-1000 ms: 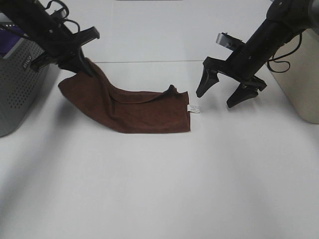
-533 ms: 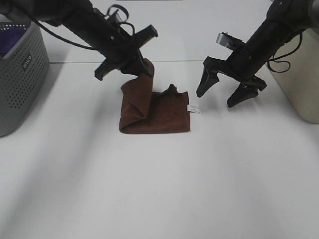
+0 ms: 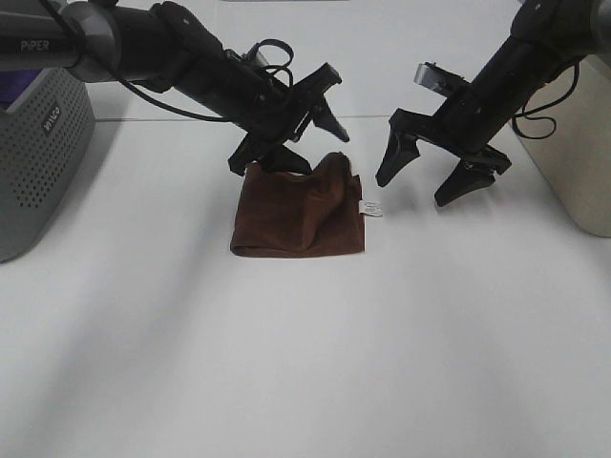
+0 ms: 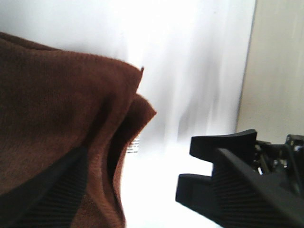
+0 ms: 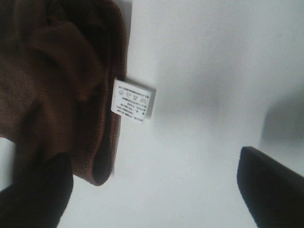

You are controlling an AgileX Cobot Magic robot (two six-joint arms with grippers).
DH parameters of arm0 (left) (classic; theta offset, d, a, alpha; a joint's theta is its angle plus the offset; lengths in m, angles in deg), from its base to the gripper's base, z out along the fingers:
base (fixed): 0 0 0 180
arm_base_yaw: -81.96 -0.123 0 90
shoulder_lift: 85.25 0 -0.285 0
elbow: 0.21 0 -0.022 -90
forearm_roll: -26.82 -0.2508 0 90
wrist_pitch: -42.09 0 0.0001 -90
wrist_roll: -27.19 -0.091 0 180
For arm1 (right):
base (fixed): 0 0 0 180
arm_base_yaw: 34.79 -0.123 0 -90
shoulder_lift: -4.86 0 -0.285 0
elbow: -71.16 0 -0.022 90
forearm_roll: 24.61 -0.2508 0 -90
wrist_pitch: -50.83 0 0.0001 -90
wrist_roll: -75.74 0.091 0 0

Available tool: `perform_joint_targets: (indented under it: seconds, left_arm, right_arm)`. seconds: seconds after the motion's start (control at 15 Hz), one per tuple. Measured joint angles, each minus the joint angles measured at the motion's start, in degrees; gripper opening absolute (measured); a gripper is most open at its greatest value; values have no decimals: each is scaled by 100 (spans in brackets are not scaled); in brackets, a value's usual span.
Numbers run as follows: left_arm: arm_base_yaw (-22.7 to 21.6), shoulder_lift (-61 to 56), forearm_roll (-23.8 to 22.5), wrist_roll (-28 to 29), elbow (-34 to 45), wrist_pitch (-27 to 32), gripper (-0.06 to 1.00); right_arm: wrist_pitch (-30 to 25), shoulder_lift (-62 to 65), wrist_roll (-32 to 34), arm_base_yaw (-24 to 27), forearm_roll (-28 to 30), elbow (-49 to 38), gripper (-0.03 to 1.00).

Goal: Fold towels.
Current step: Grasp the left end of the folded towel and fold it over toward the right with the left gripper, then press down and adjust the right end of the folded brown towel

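Note:
The towel [image 3: 298, 215] is a dark reddish-brown terry cloth. It lies folded into a rough rectangle on the white table [image 3: 305, 363], with its small white tag [image 3: 370, 208] at the right edge. My left gripper [image 3: 307, 153] is open just above the towel's far edge and holds nothing. In the left wrist view no finger lies over the towel [image 4: 57, 109]. My right gripper [image 3: 422, 179] is open and empty, just right of the tag. The right wrist view shows the tag [image 5: 133, 99] and the towel's folded edge [image 5: 57, 71].
A grey perforated basket [image 3: 38, 162] with something purple inside stands at the far left. A beige container [image 3: 582, 162] stands at the far right, behind the right arm. Bare white table lies in front of the towel.
My left gripper carried the towel's left end over to the right, laid it on the right half and opened. The towel went from a long spread strip to a folded rectangle. The right arm stayed still.

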Motion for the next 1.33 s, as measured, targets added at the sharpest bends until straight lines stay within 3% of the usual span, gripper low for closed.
perform_joint_targets:
  seconds: [0.07,0.27,0.53,0.6,0.73,0.93,1.13,1.33]
  left_arm:
    - [0,0,212,-149,0,-29,79]
    - [-97,-80,413,-745,0,40,85]
    - [-854,-378,315,-1329,-29,315,85]
    - [-1261,-435,172,-1375,-29,453,85]
    - [-1518,-447,132,-1381,-29,642,85]
    - [-1593,-447,-69,-1381,-29,951,85]
    - [-1593,-447,-189,-1381,-29,1106,85]
    - [-1593,-447,-206,-1404,-29,1186,85]
  right_arm:
    - [-23,0,-6,0,-23,0,88]
    - [-160,11,-275,0,-510,0,88]
    - [-407,34,-1335,-120,-2481,57,88]
    - [-246,-17,-1862,-321,-3369,63,88]
    - [-132,-327,-2172,-470,-3976,206,88]
    - [46,-997,-2257,-527,-4332,556,87]
    - [464,-1346,-2172,-493,-4240,602,87]
    - [470,-1364,-2057,-344,-4165,602,87]
